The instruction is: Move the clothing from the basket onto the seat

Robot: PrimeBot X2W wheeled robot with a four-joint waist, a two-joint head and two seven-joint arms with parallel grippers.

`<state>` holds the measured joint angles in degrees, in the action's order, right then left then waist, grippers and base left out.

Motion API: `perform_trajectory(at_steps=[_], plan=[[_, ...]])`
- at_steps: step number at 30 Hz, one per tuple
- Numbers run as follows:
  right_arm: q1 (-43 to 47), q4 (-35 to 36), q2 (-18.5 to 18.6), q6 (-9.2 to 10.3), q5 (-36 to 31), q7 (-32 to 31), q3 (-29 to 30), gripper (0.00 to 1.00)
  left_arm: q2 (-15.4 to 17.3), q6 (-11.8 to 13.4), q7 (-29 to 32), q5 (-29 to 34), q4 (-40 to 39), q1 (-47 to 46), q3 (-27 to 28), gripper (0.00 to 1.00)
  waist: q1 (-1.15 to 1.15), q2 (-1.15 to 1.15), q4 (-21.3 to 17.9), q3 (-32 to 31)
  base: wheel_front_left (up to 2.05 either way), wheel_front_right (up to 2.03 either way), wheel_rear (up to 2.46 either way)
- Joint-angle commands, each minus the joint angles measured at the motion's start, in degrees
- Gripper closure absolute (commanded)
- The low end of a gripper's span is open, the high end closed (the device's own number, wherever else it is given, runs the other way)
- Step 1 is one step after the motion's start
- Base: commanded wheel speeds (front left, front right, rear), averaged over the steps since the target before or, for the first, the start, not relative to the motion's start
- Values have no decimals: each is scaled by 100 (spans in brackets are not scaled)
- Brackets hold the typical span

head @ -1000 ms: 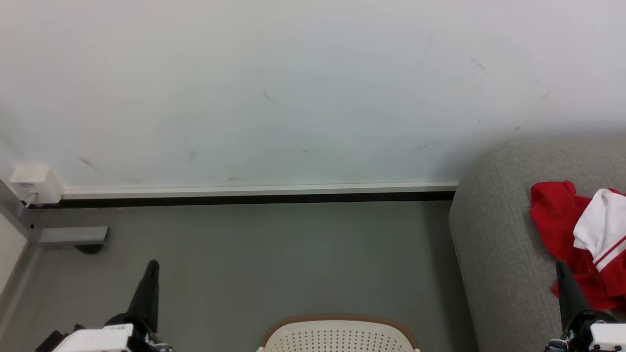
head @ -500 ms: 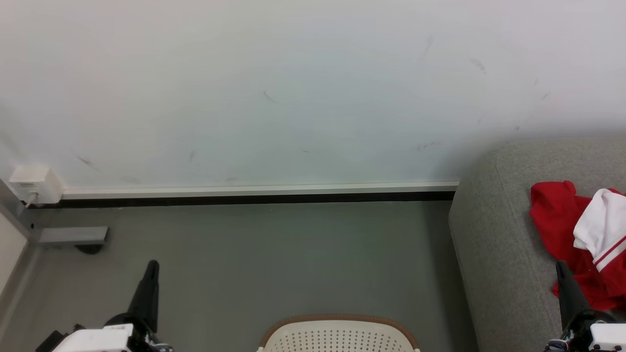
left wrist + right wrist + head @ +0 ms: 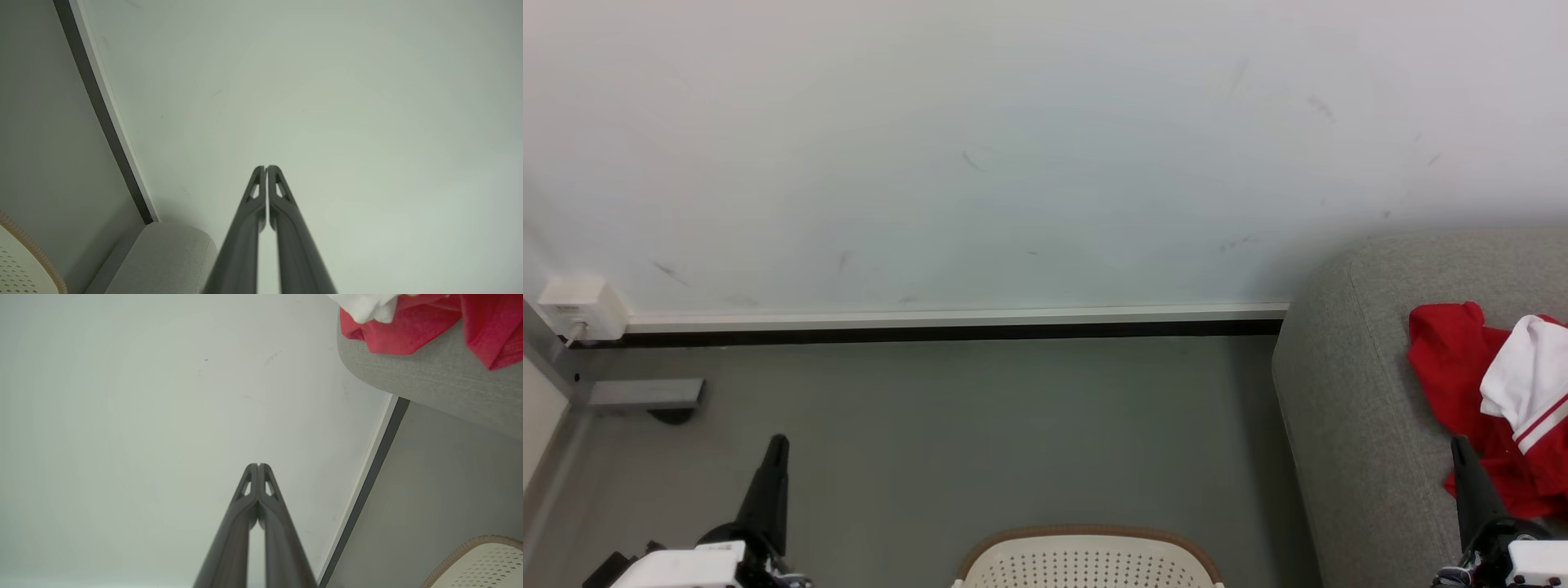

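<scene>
Left hand (image 3: 266, 168) fully closed, fingers pressed together, nothing in it, tips aimed at the wall (image 3: 1013, 147) over bare floor (image 3: 980, 425). Right hand (image 3: 258, 465) same: closed, holding nothing, aimed at the wall, parked by the sofa (image 3: 1356, 392). In the head view its tip overlaps the lower edge of the clothing (image 3: 1454, 367), but the right wrist view shows it clear of the fabric. Basket (image 3: 1086, 563) is on the floor between the two hands: cream, perforated, brown rim. Its inside is out of frame, so I can't tell the contents. Clothing is on the sofa, right of the basket: a red piece bunched on the cushion, a white piece with red stripes (image 3: 1523, 384) lying on it. Sofa is light grey with a rounded corner, up near the wall. Floor is plain grey. Wall is off-white and scuffed, with white skirting (image 3: 956, 314) and a dark strip under it. White socket box (image 3: 580, 309) at the wall base far left, grey metal foot (image 3: 645, 394) just below it.
</scene>
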<state>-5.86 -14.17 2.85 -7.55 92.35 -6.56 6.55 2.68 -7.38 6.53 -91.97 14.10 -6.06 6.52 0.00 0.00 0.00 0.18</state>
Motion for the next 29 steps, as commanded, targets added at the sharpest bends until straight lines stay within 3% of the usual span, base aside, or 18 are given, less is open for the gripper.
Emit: perform_trajectory(at_steps=[1,29], plan=[[-66,28,0,12,4,-22,23,100,38,-28,22,-82,-3,-44,3,100,0,0,0,0,0,0,0],[-65,28,0,12,8,-18,19,100,39,-28,22,-82,-4,-43,3,100,0,0,0,0,0,0,0]])
